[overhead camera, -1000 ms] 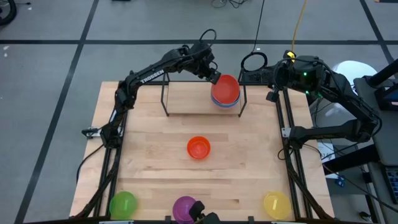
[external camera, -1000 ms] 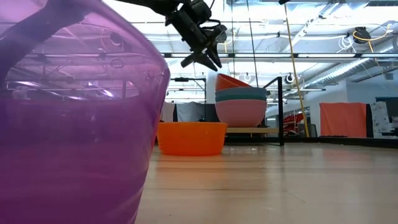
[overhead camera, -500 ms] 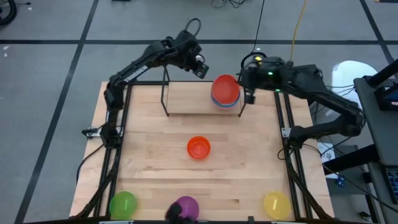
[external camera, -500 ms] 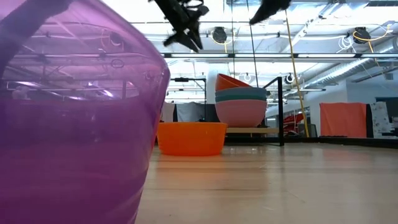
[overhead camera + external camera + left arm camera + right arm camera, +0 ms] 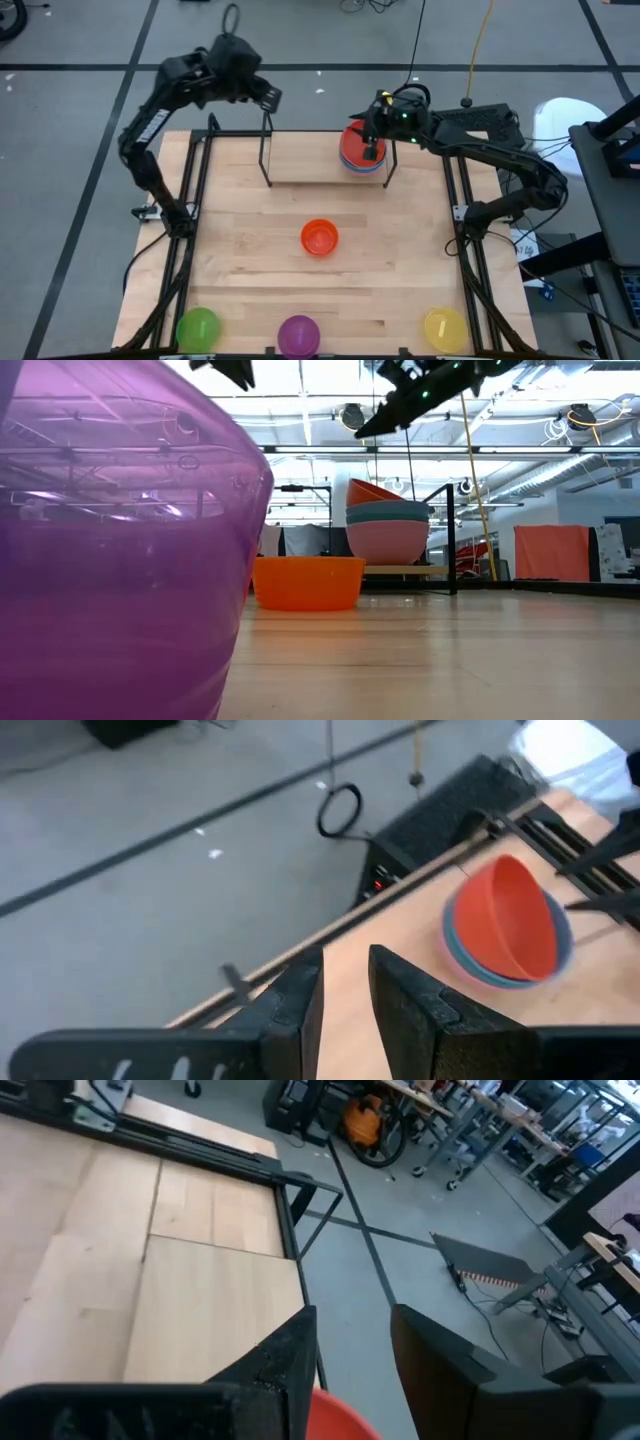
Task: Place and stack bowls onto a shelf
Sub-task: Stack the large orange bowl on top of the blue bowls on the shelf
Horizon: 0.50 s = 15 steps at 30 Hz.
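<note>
You have three bowls stacked at the shelf's (image 5: 300, 150) 3 o'clock end, the red bowl (image 5: 352, 141) topmost. Your right jaws (image 5: 372, 152), spread, now hover over it; your left jaws (image 5: 272, 97), spread, have pulled away toward 10 o'clock. Next, fetch the orange bowl (image 5: 319, 238) at desk (image 5: 240, 260) centre.

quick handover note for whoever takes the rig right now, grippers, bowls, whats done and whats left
Left gripper: empty, jaws slightly apart, off the table's far left edge.
Right gripper: empty, jaws slightly apart, above the stack.
Done: red bowl tops the teal bowl and pink bowl at the shelf's right end.
Left: orange bowl mid-table; green bowl, purple bowl, yellow bowl along the near edge.
</note>
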### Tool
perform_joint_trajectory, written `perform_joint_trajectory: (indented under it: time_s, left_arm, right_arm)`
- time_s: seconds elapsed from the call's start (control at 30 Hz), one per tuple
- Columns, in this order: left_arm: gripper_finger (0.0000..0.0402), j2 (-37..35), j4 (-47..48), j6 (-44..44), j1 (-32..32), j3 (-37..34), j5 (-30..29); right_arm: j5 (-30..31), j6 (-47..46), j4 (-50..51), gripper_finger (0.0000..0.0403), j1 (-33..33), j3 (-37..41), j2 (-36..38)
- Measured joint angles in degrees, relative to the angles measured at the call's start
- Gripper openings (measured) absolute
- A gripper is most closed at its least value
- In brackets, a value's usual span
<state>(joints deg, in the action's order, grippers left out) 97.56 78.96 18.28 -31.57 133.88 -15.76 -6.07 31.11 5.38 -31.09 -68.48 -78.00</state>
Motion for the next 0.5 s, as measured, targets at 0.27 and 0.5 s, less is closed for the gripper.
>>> perform_joint_trajectory:
  time_s: [0.27,0.5]
  left_arm:
    - [0.0088,-3.76,4.54,0.78,-0.22,0.0,-3.29]
    - [0.0088,-3.87,6.78,1.42,-0.77,-0.07,-4.52]
  right_arm:
    - [-0.2,-0.07,-3.85,0.0125,-1.98,0.1,-6.21]
    - [-2.29,-1.77,-5.45,0.0125,-3.1,0.08,-9.77]
